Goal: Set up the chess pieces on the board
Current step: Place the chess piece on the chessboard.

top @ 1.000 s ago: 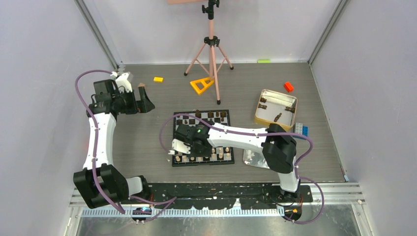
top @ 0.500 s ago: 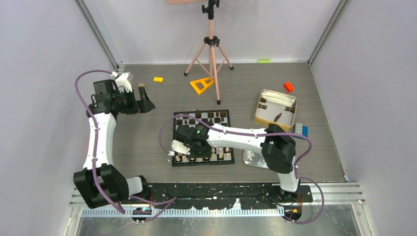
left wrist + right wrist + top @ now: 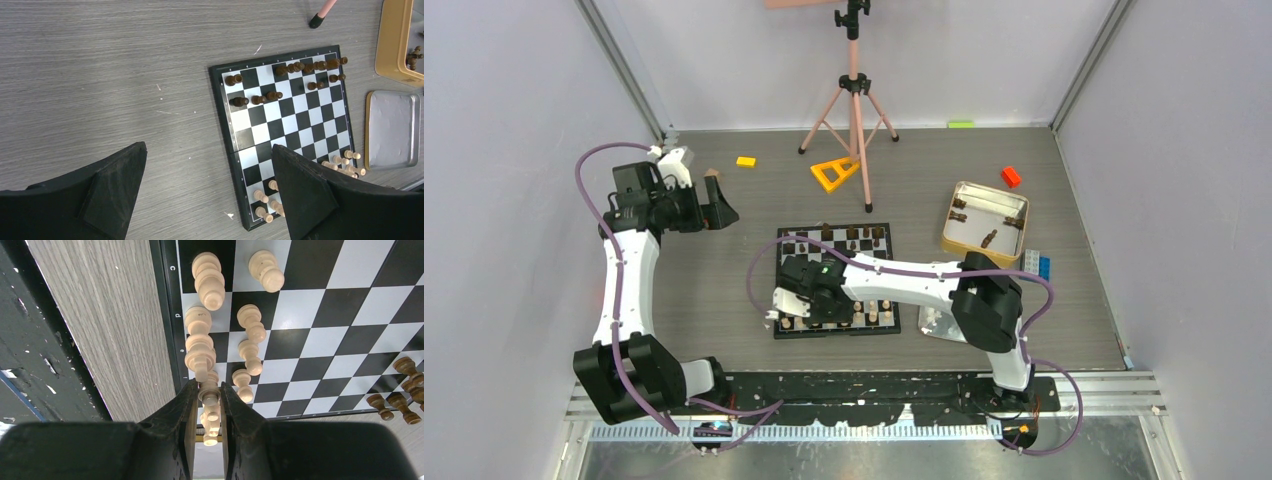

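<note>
Nudged slightly left, with right tool (image 3: 208,402) pinching a tan chess piece (image 3: 209,389) at the middle of the board's near edge. Holding left tool (image 3: 208,147) wide open, empty, above tabletop (image 3: 100,75) left of the board.

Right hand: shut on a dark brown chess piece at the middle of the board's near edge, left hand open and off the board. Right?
No. The chess piece in the right hand is light tan, not dark brown; the right wrist view shows it clamped there. The rest holds: it is at the middle of the board's near edge, and the left hand is open, off the board.
</note>
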Robot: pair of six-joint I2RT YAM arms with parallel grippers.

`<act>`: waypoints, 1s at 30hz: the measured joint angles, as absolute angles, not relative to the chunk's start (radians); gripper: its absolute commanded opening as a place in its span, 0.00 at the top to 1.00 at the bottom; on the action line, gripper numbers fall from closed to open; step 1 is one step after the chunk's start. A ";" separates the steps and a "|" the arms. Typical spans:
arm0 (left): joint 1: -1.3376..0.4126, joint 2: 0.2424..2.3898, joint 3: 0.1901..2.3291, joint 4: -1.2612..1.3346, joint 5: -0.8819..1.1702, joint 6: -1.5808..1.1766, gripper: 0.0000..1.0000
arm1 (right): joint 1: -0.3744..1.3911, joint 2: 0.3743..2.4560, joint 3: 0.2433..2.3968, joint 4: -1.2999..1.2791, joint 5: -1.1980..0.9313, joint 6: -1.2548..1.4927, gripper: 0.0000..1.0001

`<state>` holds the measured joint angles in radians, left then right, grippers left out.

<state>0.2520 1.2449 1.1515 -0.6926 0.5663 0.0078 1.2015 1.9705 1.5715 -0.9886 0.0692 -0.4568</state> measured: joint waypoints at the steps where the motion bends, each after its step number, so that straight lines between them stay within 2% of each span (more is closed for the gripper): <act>1: 0.252 1.245 1.151 -0.693 0.568 0.008 0.00 | 1.201 1.971 1.571 -0.989 0.069 -0.457 0.86; 13: 0.256 1.245 1.151 -0.692 0.573 -0.019 0.00 | 1.203 1.971 1.572 -0.989 0.074 -0.448 0.56; 20: 0.256 1.245 1.151 -0.692 0.578 -0.020 0.00 | 1.202 1.971 1.573 -0.989 0.091 -0.442 0.46; 27: 0.256 1.245 1.151 -0.686 0.588 -0.018 0.00 | 1.191 1.952 1.587 -0.999 0.115 -0.439 0.29; 30: 0.256 1.245 1.151 -0.685 0.588 -0.007 0.00 | 1.167 1.912 1.597 -1.007 0.107 -0.437 0.26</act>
<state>0.2562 1.2449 1.1515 -0.6853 0.5880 -0.0074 1.1671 1.9121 1.5974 -1.0073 0.1074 -0.4374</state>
